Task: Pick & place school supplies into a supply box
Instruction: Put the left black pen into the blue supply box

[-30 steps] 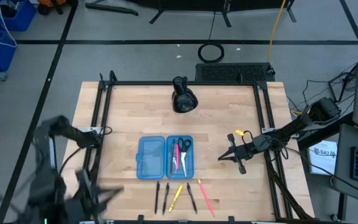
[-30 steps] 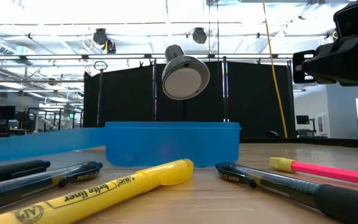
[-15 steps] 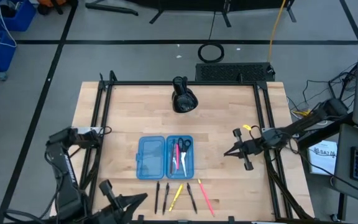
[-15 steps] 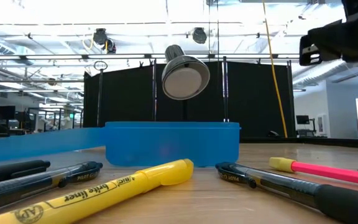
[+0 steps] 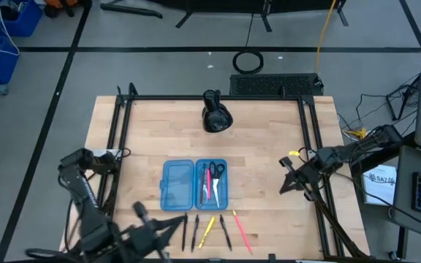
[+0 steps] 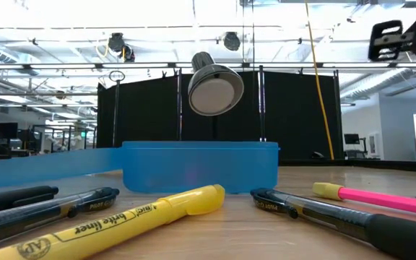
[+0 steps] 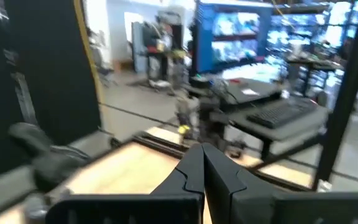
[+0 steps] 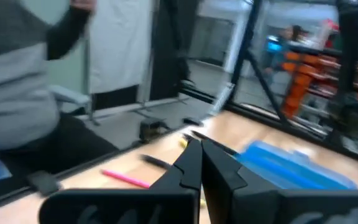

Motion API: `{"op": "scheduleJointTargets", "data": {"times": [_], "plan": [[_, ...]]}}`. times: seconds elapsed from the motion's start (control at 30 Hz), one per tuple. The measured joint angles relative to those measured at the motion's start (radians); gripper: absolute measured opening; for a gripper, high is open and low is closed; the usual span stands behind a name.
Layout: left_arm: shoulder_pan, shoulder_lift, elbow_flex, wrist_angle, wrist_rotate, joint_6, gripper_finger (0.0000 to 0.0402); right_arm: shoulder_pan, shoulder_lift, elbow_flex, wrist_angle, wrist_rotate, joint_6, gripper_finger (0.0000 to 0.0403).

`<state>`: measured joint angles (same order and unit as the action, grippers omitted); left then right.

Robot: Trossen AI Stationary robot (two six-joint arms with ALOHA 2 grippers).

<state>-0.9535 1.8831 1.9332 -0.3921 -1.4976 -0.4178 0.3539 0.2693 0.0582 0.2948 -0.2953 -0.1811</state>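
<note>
Five pens (image 5: 210,232) — upright rows, box (image 5: 194,184) lengthwise

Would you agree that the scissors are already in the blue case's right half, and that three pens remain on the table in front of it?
Nearly: the scissors do lie in the case's right half, but the high view shows five pens left on the table, not three.

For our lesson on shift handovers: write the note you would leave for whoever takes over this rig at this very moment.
Left gripper: shut, empty, at the table's front left edge near the loose pens.
Right gripper: shut, empty, over the table's right side.
Translucent light-blue plastic pencil case: open at the table's centre.
Done: small silver scissors with black handles and a pink pen lie in its right half.
Left: two black pens, yellow highlighter, another black pen and pink pencil lie in front of the case.
</note>
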Motion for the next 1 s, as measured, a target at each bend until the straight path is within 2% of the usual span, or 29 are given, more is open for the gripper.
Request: {"op": "scheduleJointTargets", "data": {"times": [0.07, 0.2, 0.33, 0.43, 0.5, 0.53, 0.6, 0.7, 0.8, 0.9, 1.0], "plan": [[0.034, 0.019, -0.001, -0.018, 0.070, -0.054, 0.0003, 0.000, -0.006, 0.000, 0.004, 0.012, 0.000, 0.0000], [0.143, 0.048, -0.002, -0.031, 0.326, -0.090, 0.0002, 0.000, -0.005, 0.000, -0.012, 0.062, 0.012, 0.0000], [0.262, 0.068, 0.012, -0.015, 0.546, 0.080, 0.0002, 0.000, -0.003, 0.000, -0.019, 0.059, 0.015, 0.0000], [0.348, 0.064, 0.041, 0.042, 0.677, 0.342, 0.0002, 0.000, -0.003, 0.000, -0.019, 0.059, 0.016, 0.0000], [0.392, 0.060, 0.081, 0.021, 0.682, 0.527, 0.0002, 0.000, -0.003, 0.000, -0.020, 0.058, 0.015, 0.0000], [0.410, 0.057, 0.108, -0.025, 0.649, 0.586, 0.0002, 0.000, -0.003, 0.000, -0.022, 0.058, 0.018, 0.0000], [0.441, 0.040, 0.169, -0.188, 0.571, 0.608, 0.0002, 0.000, -0.002, 0.000, -0.026, 0.058, 0.034, 0.0000], [0.473, -0.050, 0.213, -0.522, 0.531, 0.428, 0.0002, 0.000, -0.003, 0.000, -0.035, 0.057, 0.038, 0.0000], [0.458, -0.168, 0.157, -0.736, 0.468, 0.210, 0.0001, 0.000, -0.002, 0.000, -0.050, 0.058, 0.030, 0.0000], [0.371, -0.287, 0.002, -0.864, 0.326, -0.044, 0.0001, 0.000, -0.002, -0.001, -0.064, 0.057, 0.003, 0.0000], [0.279, -0.435, -0.210, -0.972, 0.246, -0.458, 0.0001, 0.000, -0.002, -0.001, -0.061, 0.058, -0.007, 0.0000]]}}
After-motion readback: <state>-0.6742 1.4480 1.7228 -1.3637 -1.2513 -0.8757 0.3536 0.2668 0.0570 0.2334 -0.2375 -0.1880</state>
